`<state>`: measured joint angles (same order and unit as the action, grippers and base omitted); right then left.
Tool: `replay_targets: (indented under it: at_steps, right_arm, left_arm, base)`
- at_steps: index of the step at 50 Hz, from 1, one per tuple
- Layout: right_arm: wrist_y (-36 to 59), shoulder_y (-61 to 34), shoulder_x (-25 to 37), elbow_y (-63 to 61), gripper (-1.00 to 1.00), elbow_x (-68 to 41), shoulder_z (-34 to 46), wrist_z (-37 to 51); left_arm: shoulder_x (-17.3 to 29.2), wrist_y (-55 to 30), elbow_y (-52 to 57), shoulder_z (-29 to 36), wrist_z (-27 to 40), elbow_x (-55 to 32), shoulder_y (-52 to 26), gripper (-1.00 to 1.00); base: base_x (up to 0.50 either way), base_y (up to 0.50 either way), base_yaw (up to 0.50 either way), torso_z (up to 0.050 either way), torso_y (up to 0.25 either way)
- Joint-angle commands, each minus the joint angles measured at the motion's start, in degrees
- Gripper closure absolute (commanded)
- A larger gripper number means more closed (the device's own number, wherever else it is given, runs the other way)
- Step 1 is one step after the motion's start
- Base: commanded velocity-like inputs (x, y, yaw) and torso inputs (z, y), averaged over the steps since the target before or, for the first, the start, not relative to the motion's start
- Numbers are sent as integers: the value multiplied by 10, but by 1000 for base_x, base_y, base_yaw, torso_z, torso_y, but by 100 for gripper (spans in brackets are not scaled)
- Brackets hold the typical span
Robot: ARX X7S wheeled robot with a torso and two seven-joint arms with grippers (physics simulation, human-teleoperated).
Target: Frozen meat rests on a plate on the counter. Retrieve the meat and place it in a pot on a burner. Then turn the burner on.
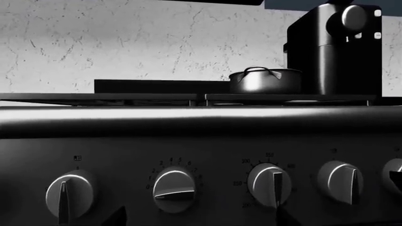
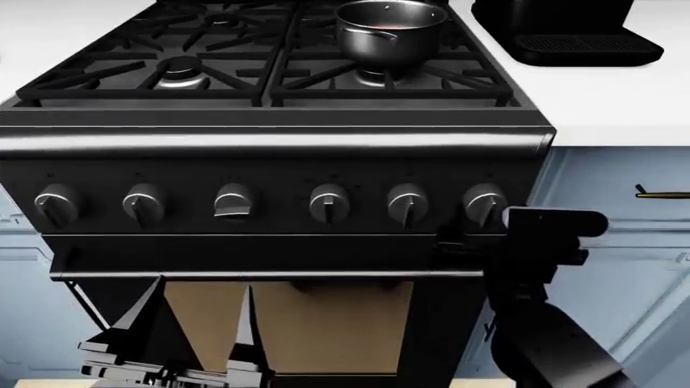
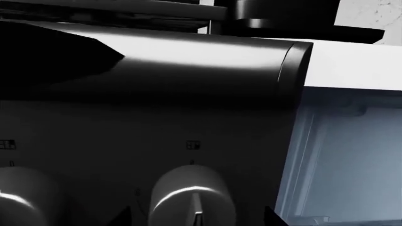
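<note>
The pot (image 2: 390, 32) stands on the stove's front right burner, and a bit of pink meat (image 2: 395, 24) shows inside it. The left wrist view also shows the pot (image 1: 265, 80) beyond the stove's front rail. My right gripper (image 2: 466, 241) is open at the rightmost knob (image 2: 485, 205); its fingertips (image 3: 122, 217) flank that knob (image 3: 191, 197) with gaps on both sides. My left gripper (image 2: 199, 323) hangs open low in front of the oven door, with fingertips (image 1: 116, 217) wide apart below a knob (image 1: 174, 189) turned sideways. The plate is out of view.
Six knobs run along the stove's front panel; the third from the left (image 2: 234, 200) is turned. A black coffee machine (image 2: 566, 28) stands on the white counter (image 2: 615, 101) right of the stove. Light-blue cabinets (image 2: 615, 242) flank the oven.
</note>
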<state>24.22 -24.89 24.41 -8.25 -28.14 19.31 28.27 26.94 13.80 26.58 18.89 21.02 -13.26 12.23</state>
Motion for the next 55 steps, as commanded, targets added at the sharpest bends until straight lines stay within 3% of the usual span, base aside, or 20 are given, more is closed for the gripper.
replay_targets:
  at_steps: [1,37,38,55]
  right_arm:
    - [-9,-13,-6,33,-100,3,1,-8]
    - [-39,-58,-27,140,-100,19,11,-33]
    - [-39,-57,-27,139,100,20,11,-32]
    - [-29,-56,-26,115,100,21,17,-22]
  left_arm:
    - [0,-1,-1,0,2,0,-1,-100]
    - [0,-2,-12,1,8,-4,-6,-100]
    - [0,-2,-12,1,8,-4,-7,-100]
    - [4,0,-4,-1,12,-5,-1,-100]
  base:
    - [0,0,0,0,0]
    - [1,0,0,0,0]
    - [12,0,5,0,0]
    - [6,0,3,0,0]
